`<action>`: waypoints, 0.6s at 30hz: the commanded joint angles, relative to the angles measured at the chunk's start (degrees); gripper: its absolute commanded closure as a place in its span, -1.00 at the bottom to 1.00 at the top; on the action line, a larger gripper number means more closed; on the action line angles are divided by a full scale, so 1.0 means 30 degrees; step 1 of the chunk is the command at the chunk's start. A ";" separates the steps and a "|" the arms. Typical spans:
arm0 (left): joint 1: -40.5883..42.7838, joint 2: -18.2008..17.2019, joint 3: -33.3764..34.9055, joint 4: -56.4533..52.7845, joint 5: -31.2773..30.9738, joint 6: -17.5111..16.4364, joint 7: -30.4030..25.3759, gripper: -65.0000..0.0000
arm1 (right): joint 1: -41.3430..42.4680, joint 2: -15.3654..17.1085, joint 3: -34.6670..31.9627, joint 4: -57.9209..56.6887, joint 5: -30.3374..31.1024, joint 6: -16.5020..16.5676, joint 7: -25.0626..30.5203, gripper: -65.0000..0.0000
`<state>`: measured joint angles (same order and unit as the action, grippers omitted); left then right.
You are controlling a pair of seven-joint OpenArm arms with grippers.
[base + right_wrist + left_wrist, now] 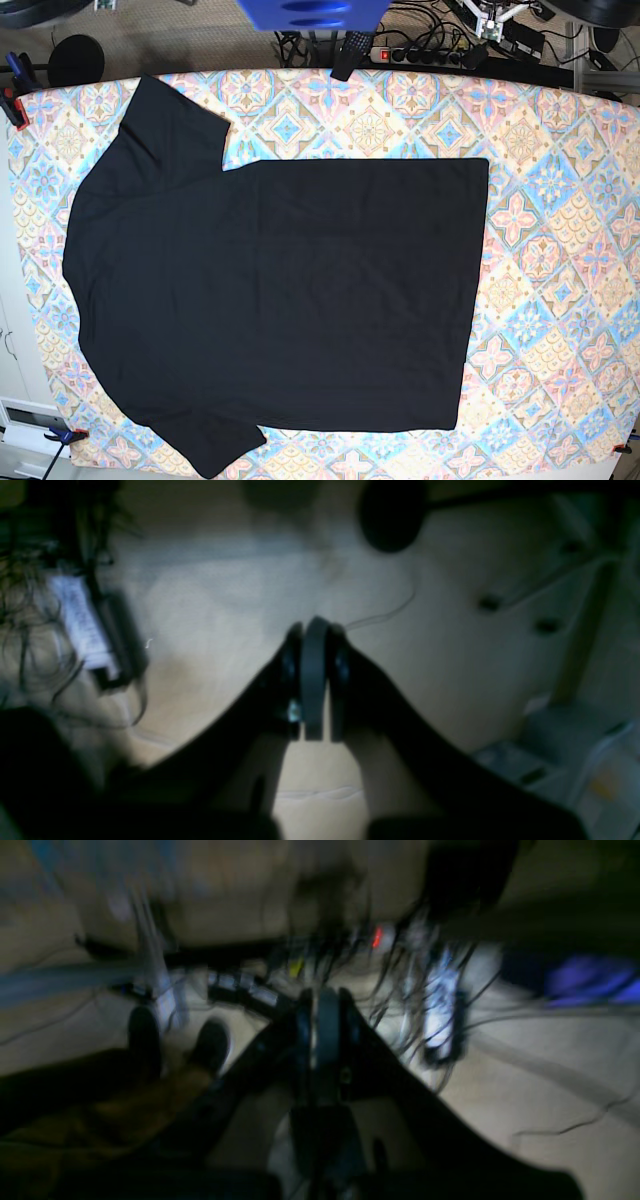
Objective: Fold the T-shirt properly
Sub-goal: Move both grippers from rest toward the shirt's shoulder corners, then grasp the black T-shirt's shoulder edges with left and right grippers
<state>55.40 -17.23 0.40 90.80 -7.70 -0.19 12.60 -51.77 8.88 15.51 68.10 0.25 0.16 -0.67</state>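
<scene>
The black T-shirt lies spread flat on the patterned table cover, hem to the right and both short sleeves at the left. Only the tips of both grippers show in the base view. In the blurred left wrist view, my left gripper is shut with nothing between its fingers and hangs over a floor strewn with cables. My right gripper is likewise shut and empty above bare pale floor. The shirt appears in neither wrist view.
A power strip and cables lie beyond the table's far edge, next to a blue object. Clamps grip the cover's left edge. A person's dark shoes stand on the floor in the left wrist view.
</scene>
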 commanded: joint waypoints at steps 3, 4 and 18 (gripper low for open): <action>0.1593 -0.0805 -0.0091 0.3622 -0.1344 0.0018 0.0532 0.99 | -0.1103 0.0130 0.0560 0.2195 0.0077 -0.0011 0.0325 1.00; 0.1769 -0.0981 -0.0120 0.4677 -0.1754 0.0018 0.0708 0.99 | -0.1249 0.0130 0.0736 0.2899 0.0077 -0.0011 0.0295 1.00; -0.3799 -0.1010 -0.2230 0.7871 -0.6589 0.0018 0.6686 0.71 | -0.1572 0.0482 0.1732 1.0987 0.7374 0.0019 -0.4569 1.00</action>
<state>43.62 -19.92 -5.93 113.51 -27.38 -0.14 32.97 -55.46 9.41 20.10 100.25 22.96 0.73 -15.92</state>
